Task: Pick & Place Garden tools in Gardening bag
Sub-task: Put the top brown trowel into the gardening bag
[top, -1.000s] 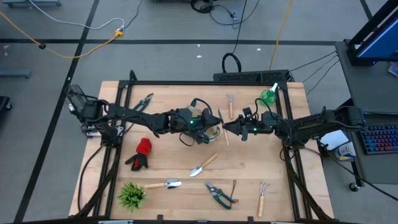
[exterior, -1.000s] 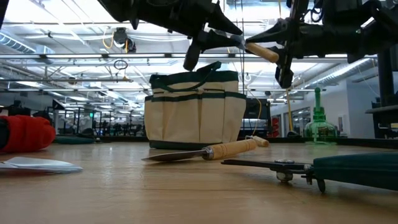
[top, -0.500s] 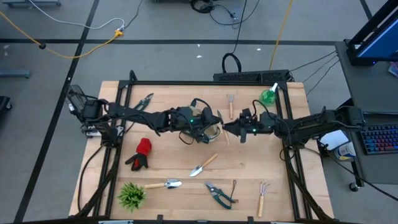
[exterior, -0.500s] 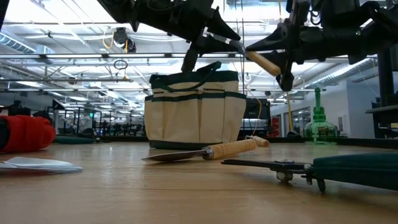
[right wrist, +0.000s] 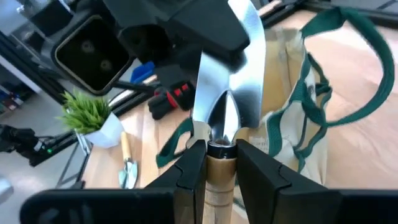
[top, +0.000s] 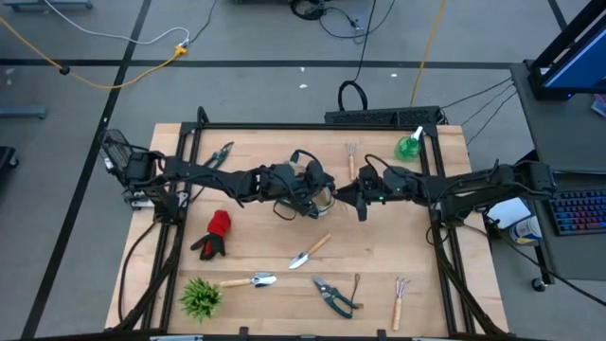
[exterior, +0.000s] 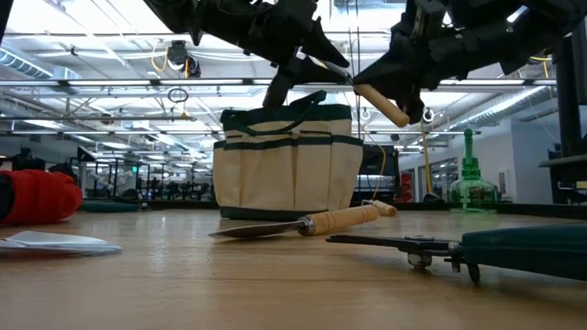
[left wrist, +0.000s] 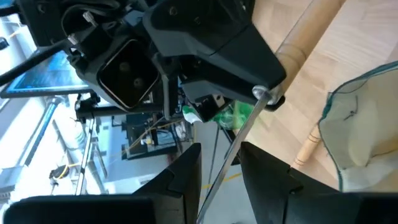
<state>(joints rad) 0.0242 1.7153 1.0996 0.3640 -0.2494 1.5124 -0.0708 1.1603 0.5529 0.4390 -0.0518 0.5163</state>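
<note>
Wooden table (top: 379,256) on grey floor (top: 256,38) crossed by dark tape lines. Yellow cable (top: 114,71) on floor beyond table's far-left corner; black cable coil (top: 352,95) just past table's far edge. Keyboard (top: 578,210) and blue monitor (top: 573,57) right of table. Low view: beyond table, large hall, white ceiling beams (exterior: 92,84) with bright strip lights, racks along far wall.

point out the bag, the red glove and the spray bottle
bag (exterior: 289,174), low view, front cream panel
red glove (top: 219,224), high view, red cuff
spray bottle (top: 408,146), high view, green body
</note>
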